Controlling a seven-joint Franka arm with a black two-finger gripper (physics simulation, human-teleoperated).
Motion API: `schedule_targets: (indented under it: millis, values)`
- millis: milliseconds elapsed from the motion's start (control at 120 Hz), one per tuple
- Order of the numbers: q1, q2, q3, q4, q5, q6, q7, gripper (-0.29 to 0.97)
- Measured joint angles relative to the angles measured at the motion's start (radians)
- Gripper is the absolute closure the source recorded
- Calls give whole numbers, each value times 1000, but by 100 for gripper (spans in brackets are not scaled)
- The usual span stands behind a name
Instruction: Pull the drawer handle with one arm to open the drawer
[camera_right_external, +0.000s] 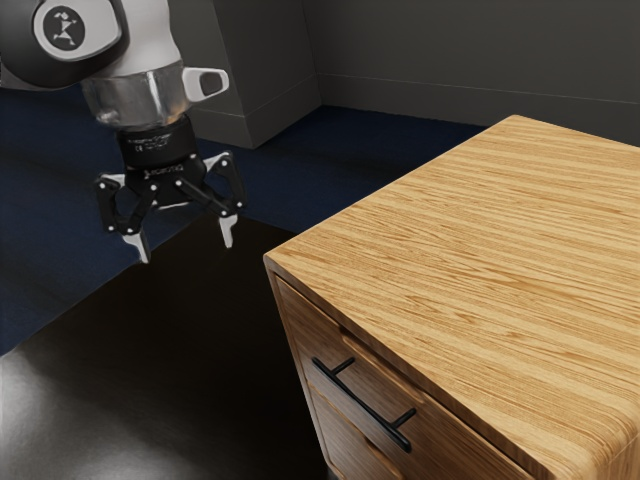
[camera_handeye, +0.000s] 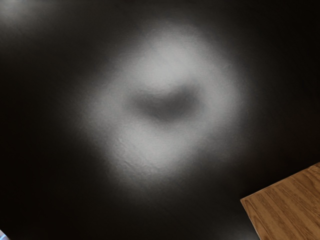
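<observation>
1. Hanging over a dark glossy surface (camera_right_external: 150, 380), the gripper (camera_right_external: 185, 247) points straight down in the exterior view's upper left. Its jaws are spread wide apart and grip nothing.
2. The pale fingertips (camera_right_external: 143, 252) are up in the air, well apart from the furniture.
3. A wooden cabinet (camera_right_external: 470, 260) with strong grain takes up the exterior view's right half. Its near top corner lies below and to the right of the gripper.
4. The drawer (camera_right_external: 320, 335) is the upper front on the cabinet's face, just under the top slab. A second front (camera_right_external: 345, 455) shows below it, cut off by the picture's lower edge.
5. The drawer handle (camera_right_external: 362, 402) is a slim black bar on two short posts. It runs along the drawer's front, and the gripper is well apart from it.
6. The drawer's front sits in line with the cabinet's face, so it looks shut. Its inside is hidden, and whether it holds anything cannot be told.
7. In the wrist view, one corner of the cabinet (camera_handeye: 290, 205) shows off to the side of the hand. The dark surface (camera_handeye: 50, 200) lies beneath, and a pale blurred glare (camera_handeye: 160, 150) on it has a darker smudge at its middle.
8. Behind the arm, blue flooring (camera_right_external: 60, 200) runs to a grey wall (camera_right_external: 450, 50).
</observation>
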Motion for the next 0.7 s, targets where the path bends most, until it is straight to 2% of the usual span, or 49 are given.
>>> schedule_targets:
  millis: [200, 417, 592, 700]
  values:
    - [-2, 0, 2, 0, -1, 85, -179, 0]
    - [5, -41, 0, 57, -6, 104, -321, 0]
    - [-1, -227, -24, 35, -4, 104, -405, 0]
    - [-2, -378, -51, -77, -7, 108, -448, 0]
